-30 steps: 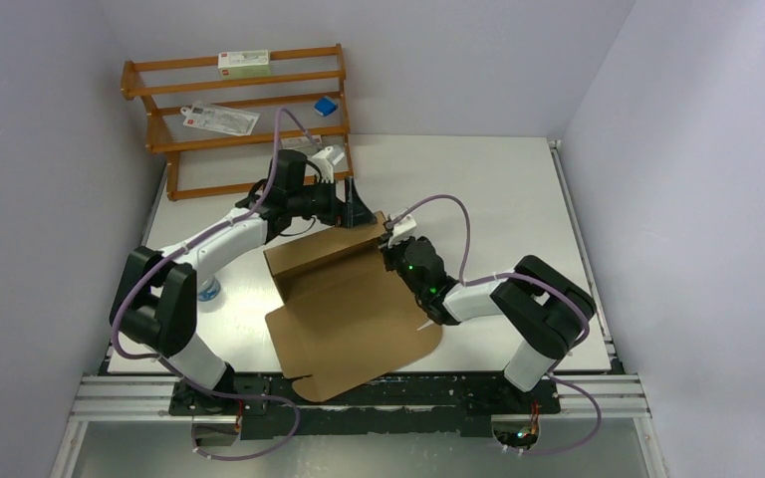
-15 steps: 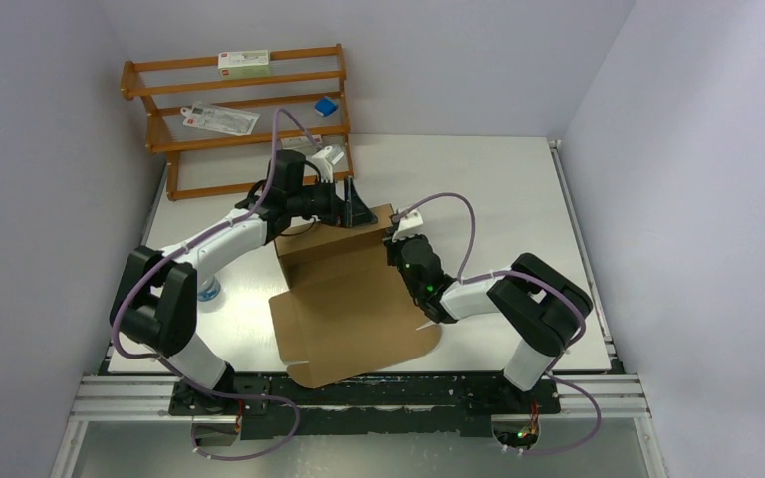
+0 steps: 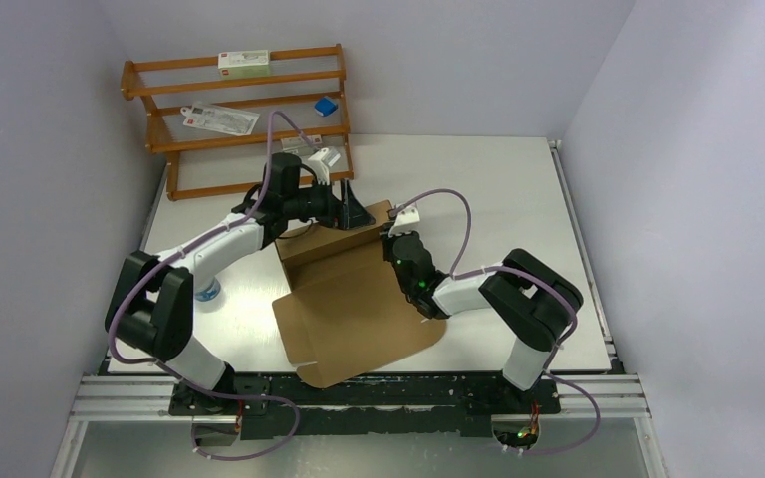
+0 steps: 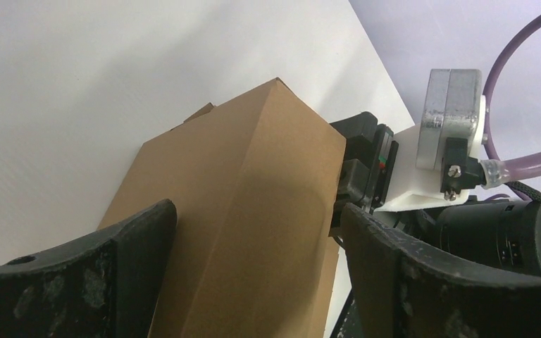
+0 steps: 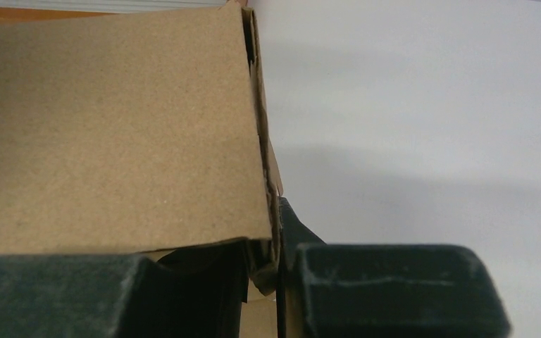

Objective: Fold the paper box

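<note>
Seen from above, the paper box (image 3: 354, 309) lies half-formed at the middle of the worktop (image 3: 518, 189). Its flat front panel reaches the near edge and its rear wall is raised, with the left gripper (image 3: 357, 212) at the wall's top and the right gripper (image 3: 392, 241) at its right-hand end. The left wrist camera shows the left gripper (image 4: 257, 211) with jaws wide, straddling the upright wall without visibly pinching it. A clean fold likely calls for pressing squarely along the crease rather than at a corner. The right wrist camera shows the right gripper (image 5: 275, 282) with jaws narrowed onto the wall's cardboard edge. A firm hold there would probably stop the wall springing flat or the edge tearing.
</note>
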`<action>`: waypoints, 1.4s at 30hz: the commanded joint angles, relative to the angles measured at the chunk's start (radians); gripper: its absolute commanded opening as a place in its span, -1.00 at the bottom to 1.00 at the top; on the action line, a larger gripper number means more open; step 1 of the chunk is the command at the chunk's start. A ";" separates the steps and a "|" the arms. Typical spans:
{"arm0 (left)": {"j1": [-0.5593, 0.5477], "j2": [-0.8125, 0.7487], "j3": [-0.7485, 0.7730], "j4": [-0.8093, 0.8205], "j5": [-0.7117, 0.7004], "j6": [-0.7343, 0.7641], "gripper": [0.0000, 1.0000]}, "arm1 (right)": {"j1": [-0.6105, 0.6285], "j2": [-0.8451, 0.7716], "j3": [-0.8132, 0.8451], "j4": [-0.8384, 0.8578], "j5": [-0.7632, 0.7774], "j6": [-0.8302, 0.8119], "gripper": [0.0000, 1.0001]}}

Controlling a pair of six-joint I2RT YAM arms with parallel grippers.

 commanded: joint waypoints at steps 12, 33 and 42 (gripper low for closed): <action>-0.008 -0.063 -0.084 -0.019 0.058 -0.023 0.78 | -0.023 0.052 -0.002 0.017 0.180 0.107 -0.49; -0.006 0.022 -0.016 0.035 0.015 -0.022 0.81 | -0.094 0.110 -0.071 0.277 -0.244 -0.014 0.00; -0.004 0.057 0.045 0.021 -0.014 -0.009 0.85 | -0.144 0.085 -0.098 0.308 -0.254 0.013 0.20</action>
